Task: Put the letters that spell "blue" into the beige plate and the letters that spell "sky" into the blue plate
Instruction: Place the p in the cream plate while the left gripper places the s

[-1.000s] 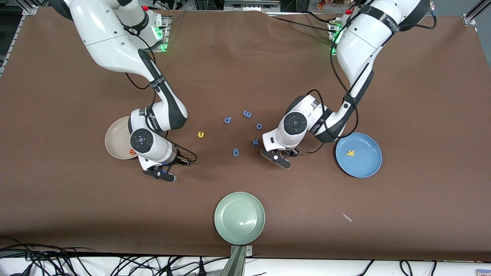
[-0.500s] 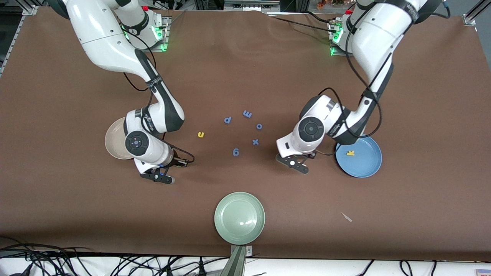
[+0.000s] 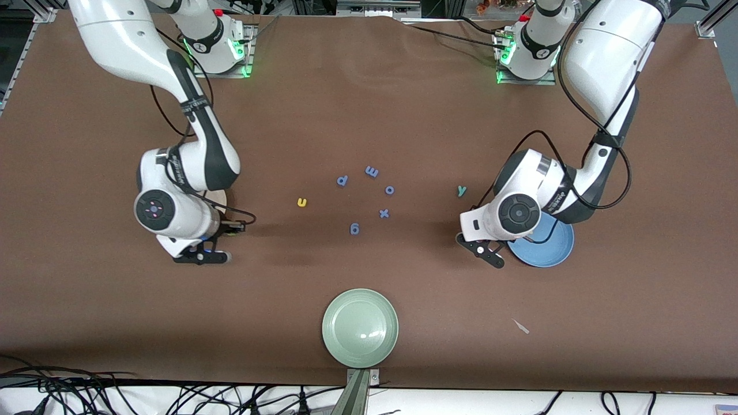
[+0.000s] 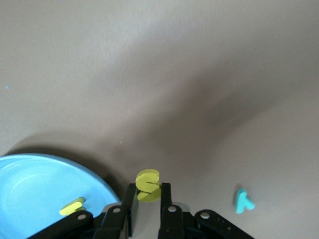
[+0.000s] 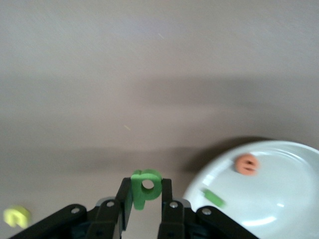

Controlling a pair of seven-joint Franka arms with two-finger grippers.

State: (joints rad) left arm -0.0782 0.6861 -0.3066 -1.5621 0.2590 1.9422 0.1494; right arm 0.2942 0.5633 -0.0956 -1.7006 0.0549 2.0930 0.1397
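Gripping a yellow s (image 4: 148, 185) between closed fingers, the left gripper (image 3: 481, 252) hangs over bare cloth just beside the rim of the blue plate (image 3: 556, 252), which lies toward the left arm's end of the table and already holds the yellow k (image 4: 72, 206). The drop seems to turn on a short shift sideways over that rim. The teal y (image 3: 461, 190) waits on the table near the plate, farther from the front camera than the gripper. At the right arm's end, the right gripper (image 3: 202, 257) clamps the green b (image 5: 145, 188), upright, just beside the beige plate (image 5: 279, 199), where the orange e (image 5: 246, 164) and green l (image 5: 213, 197) lie. The yellow u (image 3: 301, 202) sits alone, near blue-purple letters (image 3: 369, 196) mid-table. A pale green plate (image 3: 360, 328) stands apart; nothing blocks either path.
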